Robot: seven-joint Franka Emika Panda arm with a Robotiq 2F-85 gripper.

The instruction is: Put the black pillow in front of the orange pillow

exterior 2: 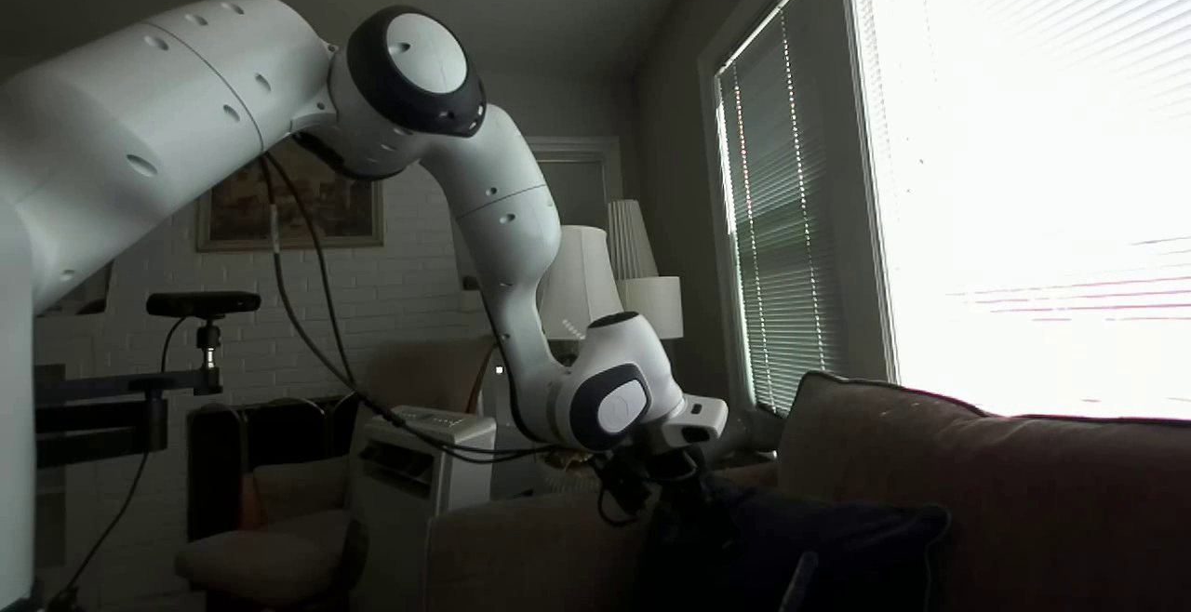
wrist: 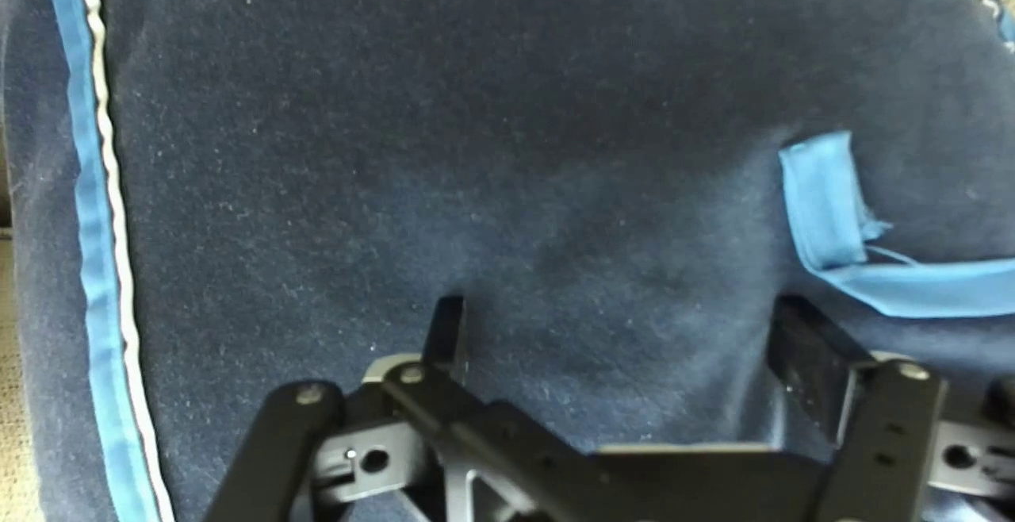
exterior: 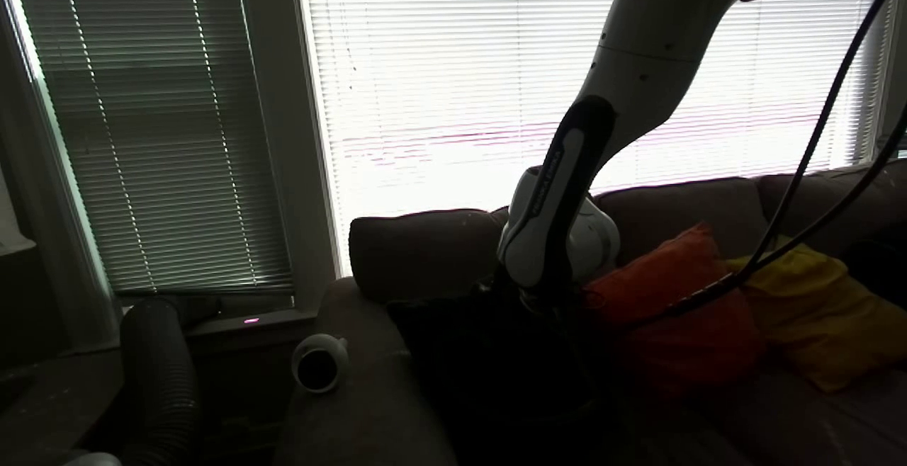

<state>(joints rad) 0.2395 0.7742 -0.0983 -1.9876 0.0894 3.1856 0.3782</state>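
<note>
One arm reaches over one sofa, and the cushion count reads: one black pillow, one orange pillow, one yellow pillow. The black one is at the armrest end, the orange next along, the yellow just past it.

Down to the gripper, and its two fingers stand wide apart above dark cloth! Whether the tips touch it, I cannot tell.

Which way does the black pillow point? In an exterior view one corner aims up and out at the armrest; its lower outline sinks into shadow, so the long axis is too dark to call. On the wrist view, one blue strip and one white piping run nearly top to bottom, leaning slightly, while a second, bent blue strip shows at the right.

Round the room: two window blinds, three lampshades, one framed painting, one round white device.
</note>
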